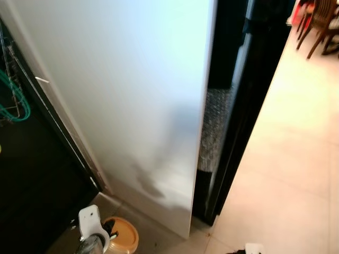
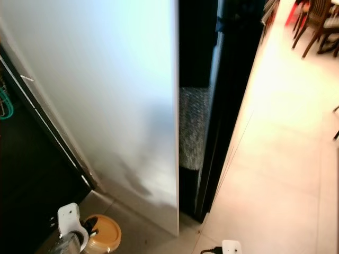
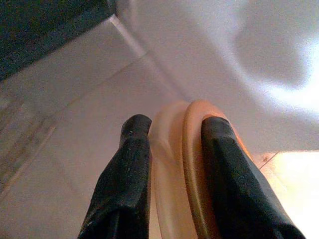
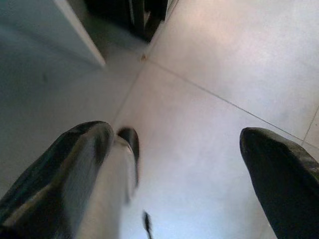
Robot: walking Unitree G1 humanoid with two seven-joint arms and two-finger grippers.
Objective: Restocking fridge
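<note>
The left gripper [image 3: 169, 164] is clamped on a tan round container [image 1: 123, 236], low at the lower left of the frame, close beside the white fridge door [image 1: 132, 95]; the right gripper [image 4: 184, 164] hangs with fingers wide and nothing between them, over the tiled floor [image 1: 286, 159]. The grip looks to be across the lid and base, but the container could slip or tilt; swinging it may knock the door edge. The left wrist view shows fingers pinching the container across its lid and base; the head views show the dark opening [image 2: 193, 127] beyond the door.
</note>
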